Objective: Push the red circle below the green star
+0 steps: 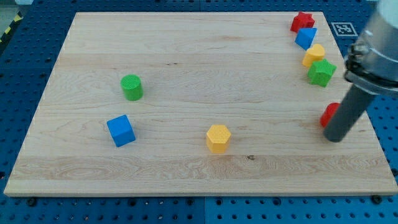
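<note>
Red round plastic block (329, 114) is seen below green star-shaped block (321, 72), slightly to view's right, half hidden | my tip (334, 138) is placed touching its right-lower side | no hand is fitted, so its state cannot be told | short gentle push toward view's left is advised | no containers are seen on wooden desk (186, 74).

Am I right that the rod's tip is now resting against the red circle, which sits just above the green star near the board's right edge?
Not quite: the camera view shows the red circle below the green star, not above it. The rest holds: my tip is against the circle's lower side, near the right edge of the board.
</note>
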Controlling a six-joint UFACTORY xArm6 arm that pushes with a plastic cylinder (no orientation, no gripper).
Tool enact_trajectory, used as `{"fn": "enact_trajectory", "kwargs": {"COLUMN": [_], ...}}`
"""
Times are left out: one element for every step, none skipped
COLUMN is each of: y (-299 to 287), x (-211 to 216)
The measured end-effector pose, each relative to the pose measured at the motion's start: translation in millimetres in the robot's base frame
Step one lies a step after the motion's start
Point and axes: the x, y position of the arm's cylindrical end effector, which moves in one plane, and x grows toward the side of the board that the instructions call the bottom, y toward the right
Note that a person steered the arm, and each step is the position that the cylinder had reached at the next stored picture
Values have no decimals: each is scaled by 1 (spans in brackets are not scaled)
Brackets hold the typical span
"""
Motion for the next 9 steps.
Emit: {"fn": "enact_trajectory", "kwargs": {"y": [26, 29, 14, 11, 30, 29, 17, 11, 11], "x": [2, 2, 2, 2, 1, -3, -3, -3, -3]}}
